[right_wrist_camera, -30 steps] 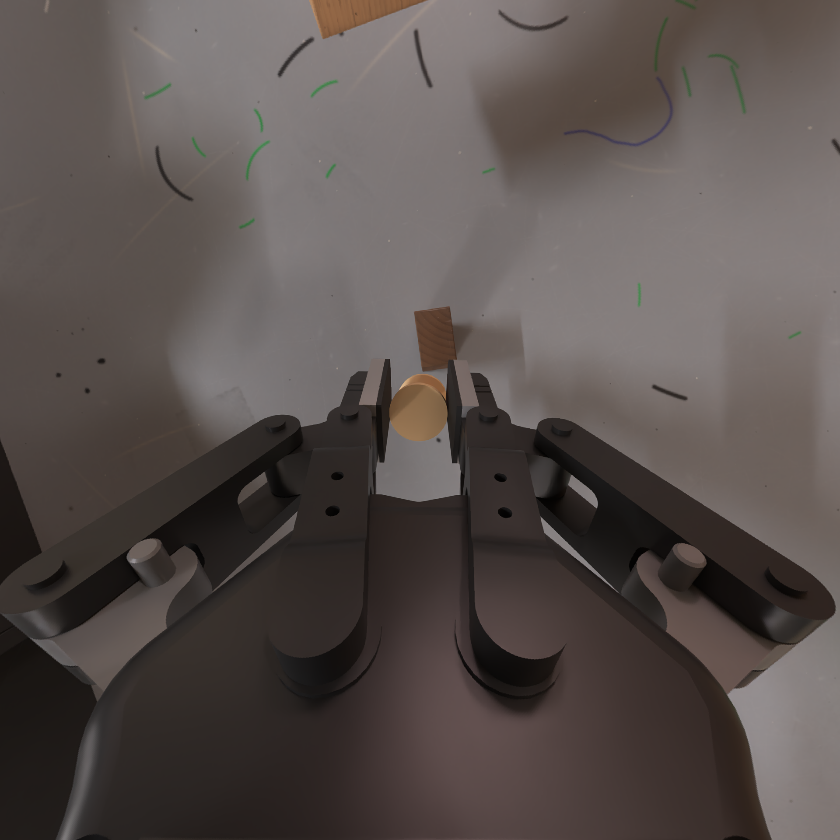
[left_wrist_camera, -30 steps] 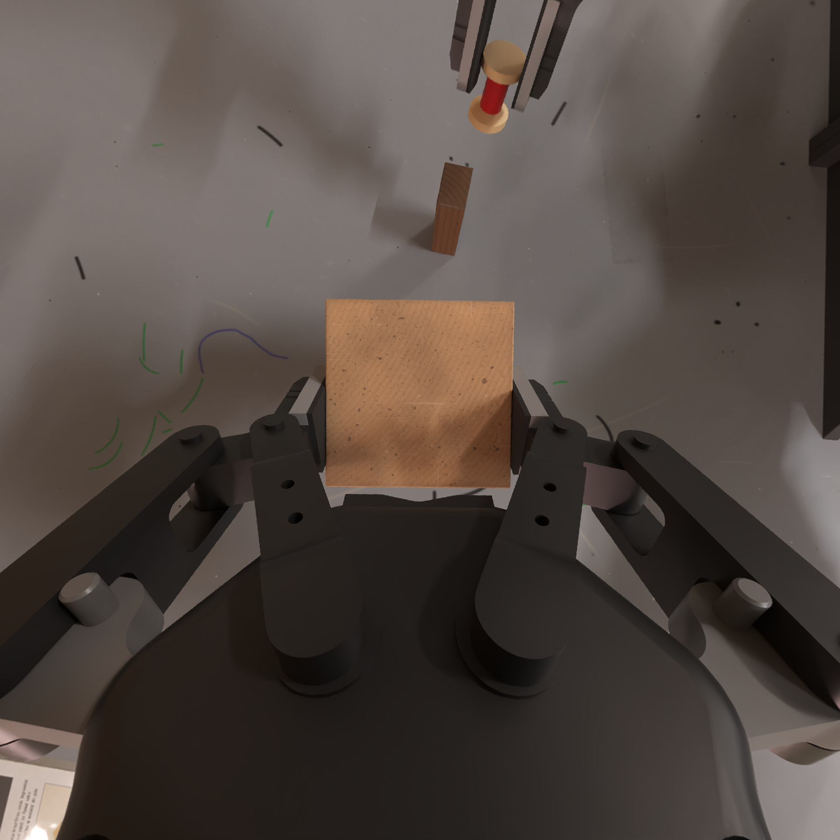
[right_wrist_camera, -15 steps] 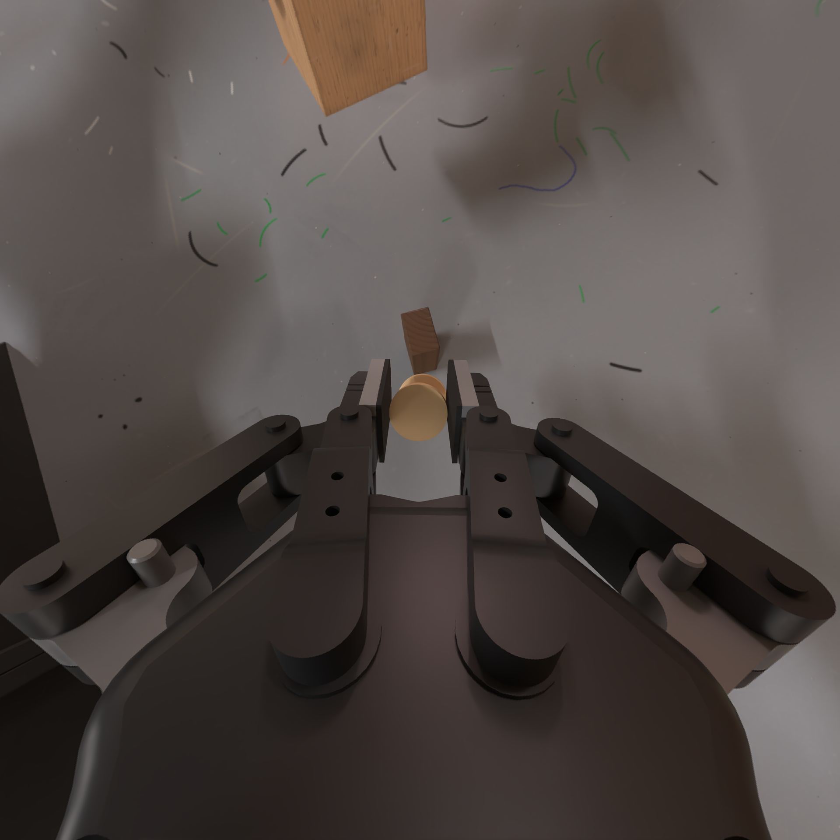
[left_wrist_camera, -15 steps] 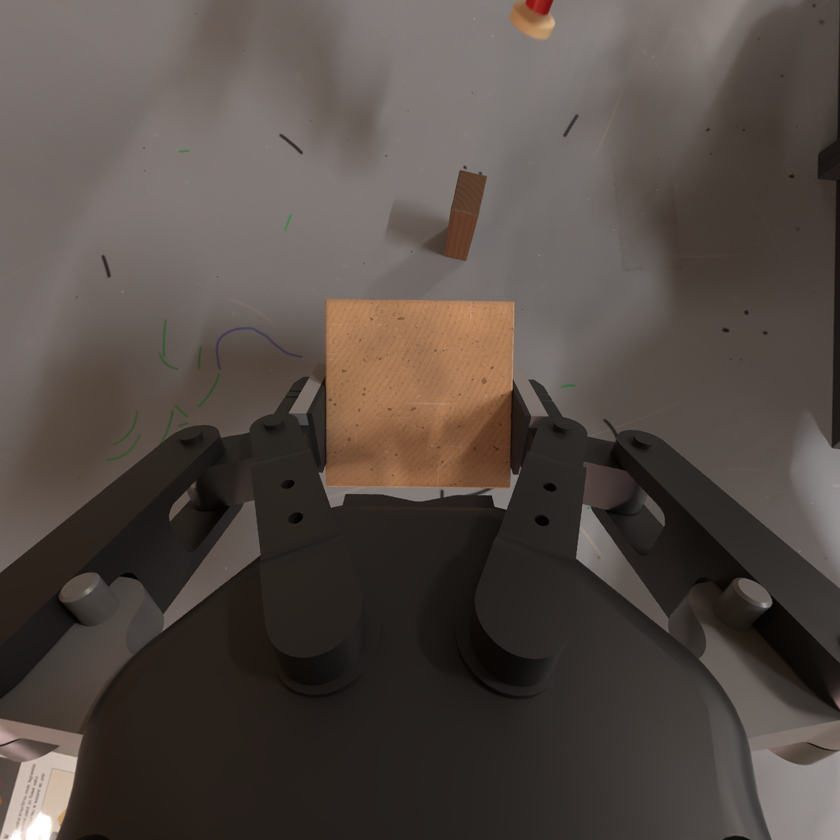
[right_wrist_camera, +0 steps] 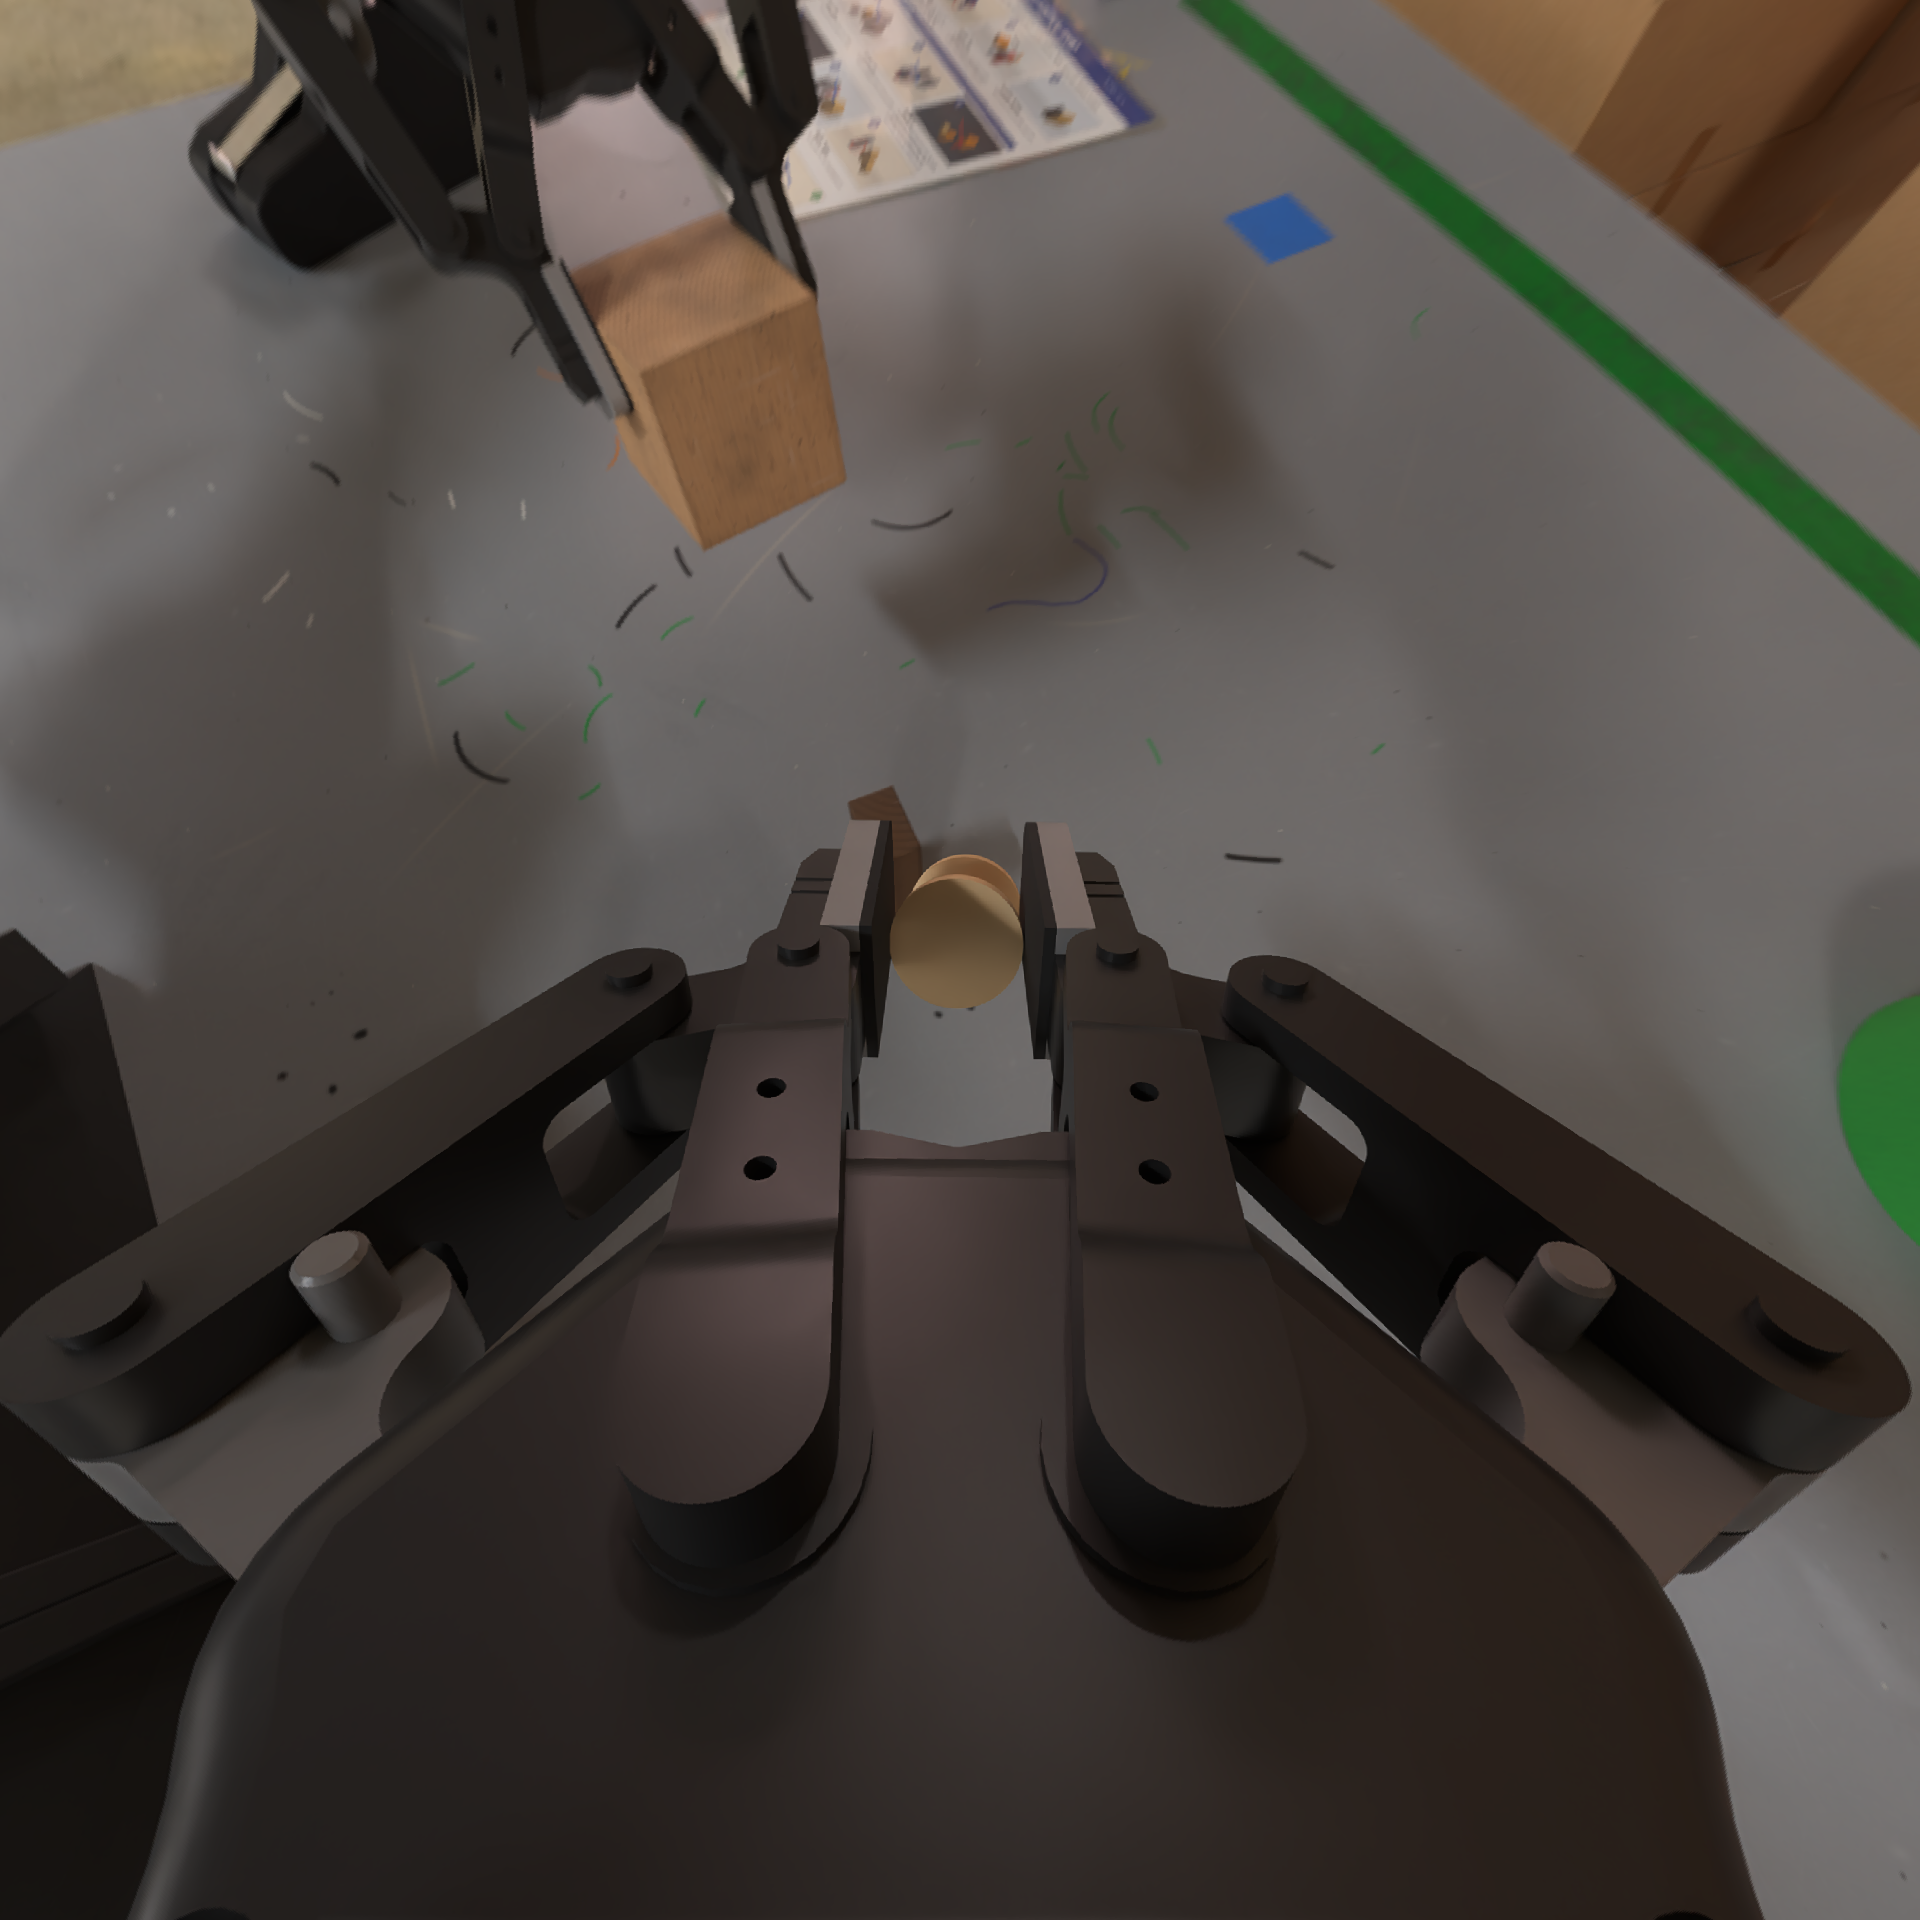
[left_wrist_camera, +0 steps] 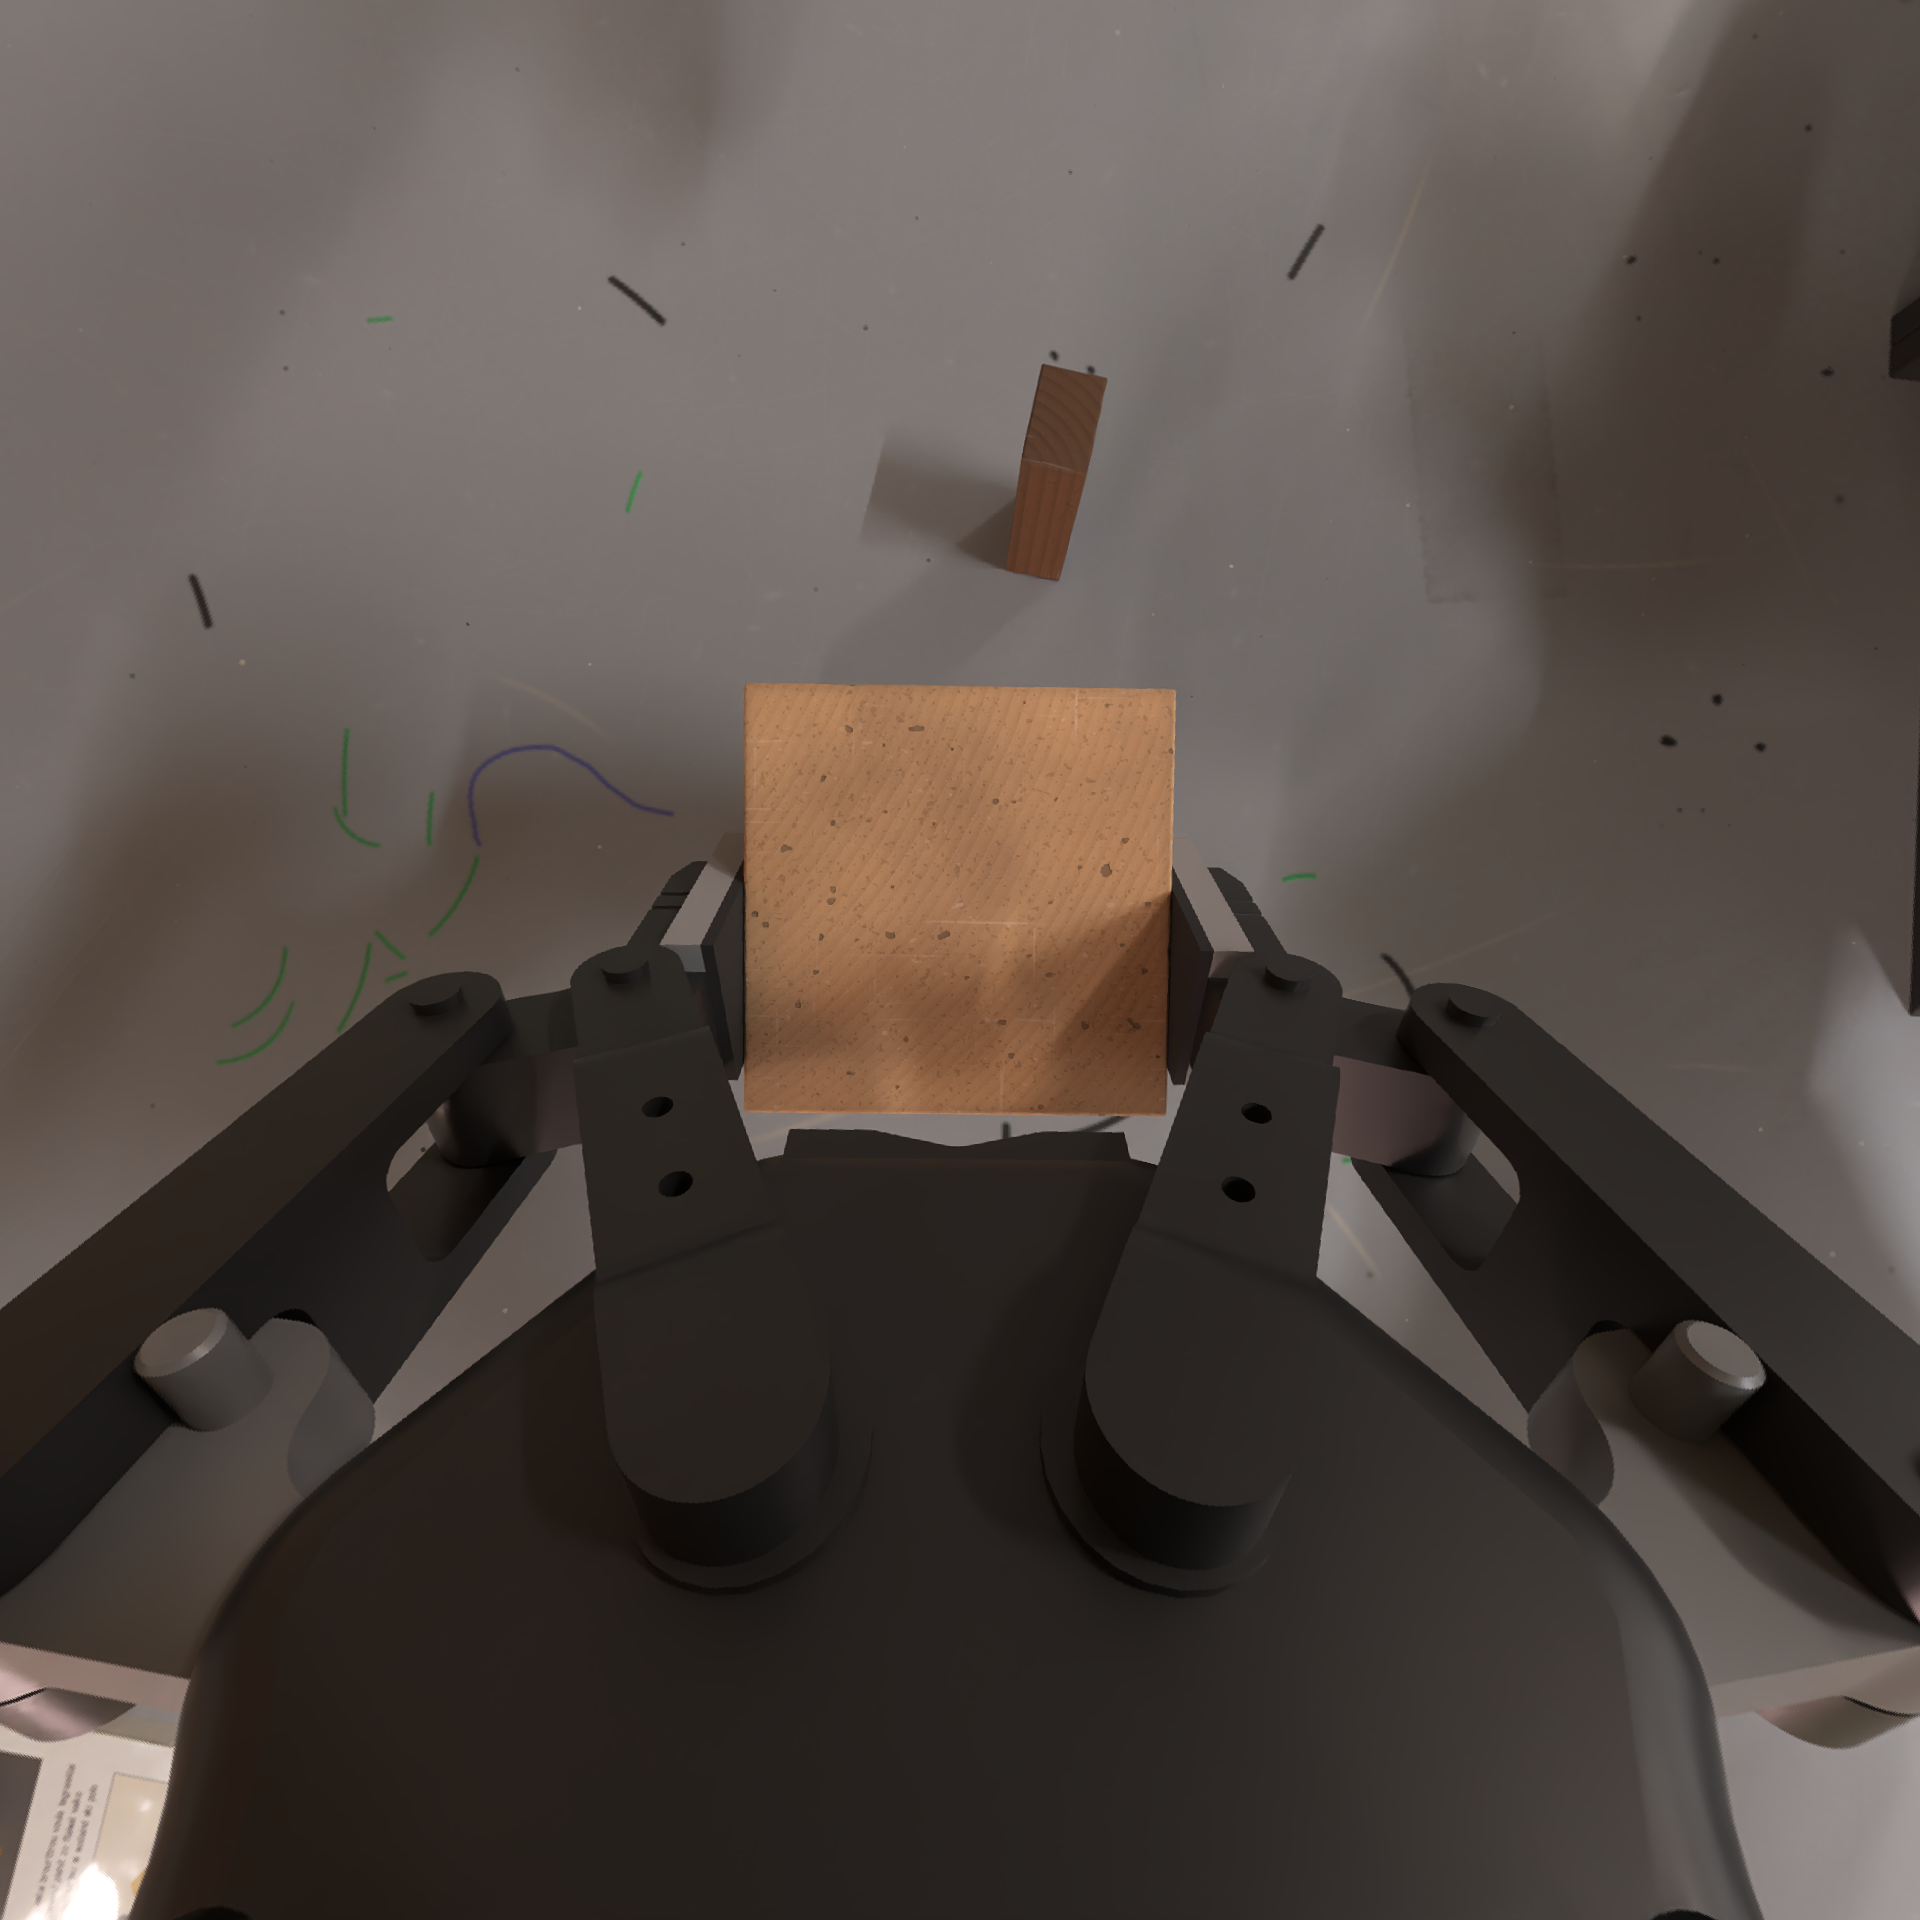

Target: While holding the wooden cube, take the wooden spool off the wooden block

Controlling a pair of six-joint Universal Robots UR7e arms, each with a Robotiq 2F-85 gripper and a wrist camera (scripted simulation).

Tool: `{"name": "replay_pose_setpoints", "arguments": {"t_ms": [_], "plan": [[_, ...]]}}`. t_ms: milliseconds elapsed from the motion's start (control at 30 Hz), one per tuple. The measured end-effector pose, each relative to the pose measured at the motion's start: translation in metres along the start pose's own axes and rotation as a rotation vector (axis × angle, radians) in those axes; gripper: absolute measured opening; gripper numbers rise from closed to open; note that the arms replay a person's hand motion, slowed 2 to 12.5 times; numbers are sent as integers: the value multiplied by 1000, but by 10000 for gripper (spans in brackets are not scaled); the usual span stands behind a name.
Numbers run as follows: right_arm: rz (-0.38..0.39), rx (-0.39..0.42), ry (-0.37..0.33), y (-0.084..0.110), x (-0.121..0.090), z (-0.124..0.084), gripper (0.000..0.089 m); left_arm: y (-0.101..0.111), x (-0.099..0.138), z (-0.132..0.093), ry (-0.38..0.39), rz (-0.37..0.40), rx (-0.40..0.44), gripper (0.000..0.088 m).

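My left gripper (left_wrist_camera: 958,914) is shut on the light wooden cube (left_wrist_camera: 956,894) and holds it above the grey table. The dark wooden block (left_wrist_camera: 1055,473) stands upright on the table beyond it, with nothing on top. My right gripper (right_wrist_camera: 956,914) is shut on the wooden spool (right_wrist_camera: 956,945), whose round tan end faces the camera, held well above the table. The block (right_wrist_camera: 883,810) peeks out just behind the left finger. The left gripper with the cube (right_wrist_camera: 743,384) shows at the upper left of the right wrist view.
A dark box (right_wrist_camera: 62,1195) stands at the left edge of the right wrist view and a dark object (left_wrist_camera: 1907,343) at the right edge of the left wrist view. A printed sheet (right_wrist_camera: 966,94), a blue square (right_wrist_camera: 1278,227), green tape (right_wrist_camera: 1558,301), a green patch (right_wrist_camera: 1886,1101) and cardboard boxes (right_wrist_camera: 1766,125) lie farther off.
My right gripper has lifted the spool up and away from the block; it has left the left wrist view. The right view now takes in more of the table.
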State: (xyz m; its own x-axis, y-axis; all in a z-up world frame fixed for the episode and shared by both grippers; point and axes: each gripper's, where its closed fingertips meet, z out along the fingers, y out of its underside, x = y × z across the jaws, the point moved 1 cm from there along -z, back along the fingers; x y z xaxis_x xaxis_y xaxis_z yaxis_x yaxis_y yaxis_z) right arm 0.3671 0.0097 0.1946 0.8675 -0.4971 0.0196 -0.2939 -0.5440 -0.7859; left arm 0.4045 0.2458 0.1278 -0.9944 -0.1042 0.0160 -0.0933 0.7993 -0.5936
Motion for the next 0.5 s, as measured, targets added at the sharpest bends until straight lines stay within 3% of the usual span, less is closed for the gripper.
{"name": "replay_pose_setpoints", "arguments": {"t_ms": [500], "plan": [[54, 205, 213, -31, 38, -84, 222, 0, 2, 10, 16, 5, -24, 601]]}}
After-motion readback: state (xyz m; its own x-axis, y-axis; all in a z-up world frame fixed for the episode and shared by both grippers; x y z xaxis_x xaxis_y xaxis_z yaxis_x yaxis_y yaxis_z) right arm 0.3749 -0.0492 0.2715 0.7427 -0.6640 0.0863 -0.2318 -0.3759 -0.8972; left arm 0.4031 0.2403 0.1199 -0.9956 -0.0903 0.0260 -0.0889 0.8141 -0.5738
